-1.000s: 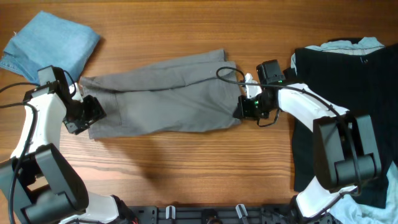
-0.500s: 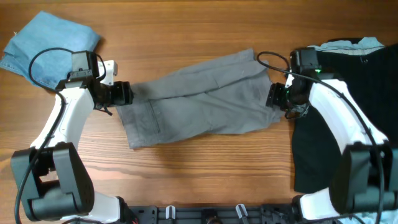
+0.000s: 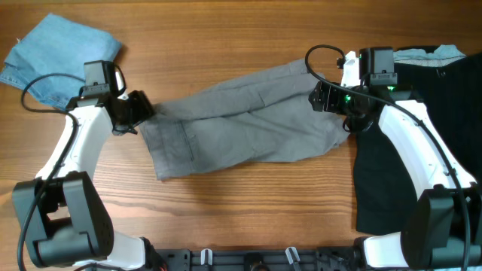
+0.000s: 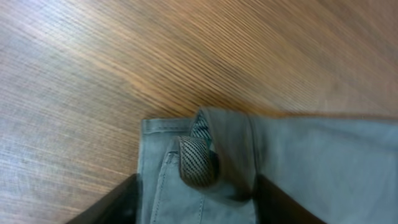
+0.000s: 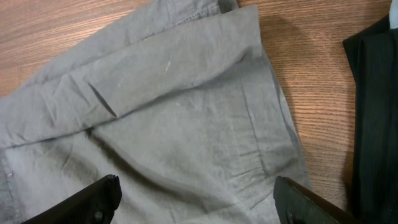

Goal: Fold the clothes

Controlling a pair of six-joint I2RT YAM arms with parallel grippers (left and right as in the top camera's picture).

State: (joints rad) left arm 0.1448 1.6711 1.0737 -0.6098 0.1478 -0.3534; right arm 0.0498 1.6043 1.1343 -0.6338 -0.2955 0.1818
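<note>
This looks like a robotics lab bench rather than a home. A white-and-black left arm (image 3: pixel 75 154) and right arm (image 3: pixel 418 147) rise from the near edge of a wood-grain table (image 3: pixel 248 211), with black cables (image 3: pixel 41 75) looping off them. On it lie grey shorts (image 3: pixel 241 132) in the middle, blue denim (image 3: pixel 56 45) far left and black cloth (image 3: pixel 376 188) at the right.

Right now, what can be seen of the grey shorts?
The grey shorts lie wrinkled and folded over lengthwise, slanting across the wooden table. They look like soft cotton. A stitched pocket shows near the waistband end, where a striped lining peeks out between the left gripper's fingers. The right gripper, open, is over the leg-hem end, which stops short of the black garment.
</note>
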